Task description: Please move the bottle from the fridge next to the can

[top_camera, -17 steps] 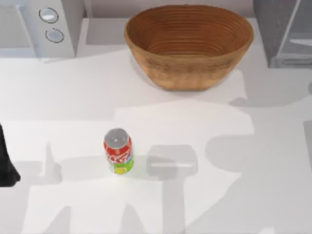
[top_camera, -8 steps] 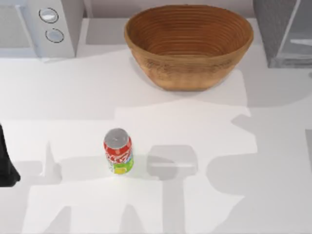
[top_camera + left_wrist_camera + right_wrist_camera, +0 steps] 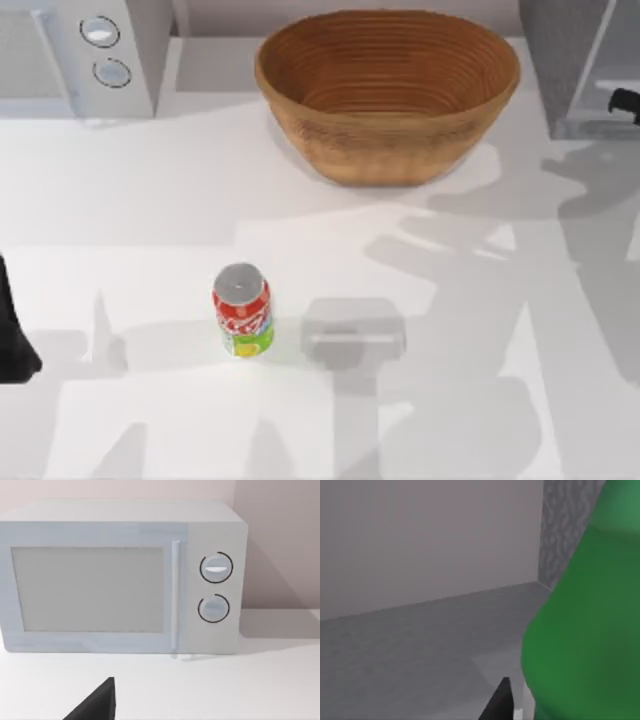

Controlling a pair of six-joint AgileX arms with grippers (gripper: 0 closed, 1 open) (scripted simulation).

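The red can stands upright on the white table, left of centre. At the back right is the grey fridge, and a dark tip of my right gripper shows at its opening by the right edge. The right wrist view looks into the grey fridge interior. There the green bottle looms very close, right beside a black part of the right gripper. My left arm is parked at the table's left edge, and its gripper faces the white appliance.
A large woven basket sits at the back centre. A white appliance with two round knobs stands at the back left. Bare table lies around the can and across the front.
The right arm's shadow has swept across the right half of the table, and the right gripper's tip has come into the top view at the fridge. Can and left arm unmoved.
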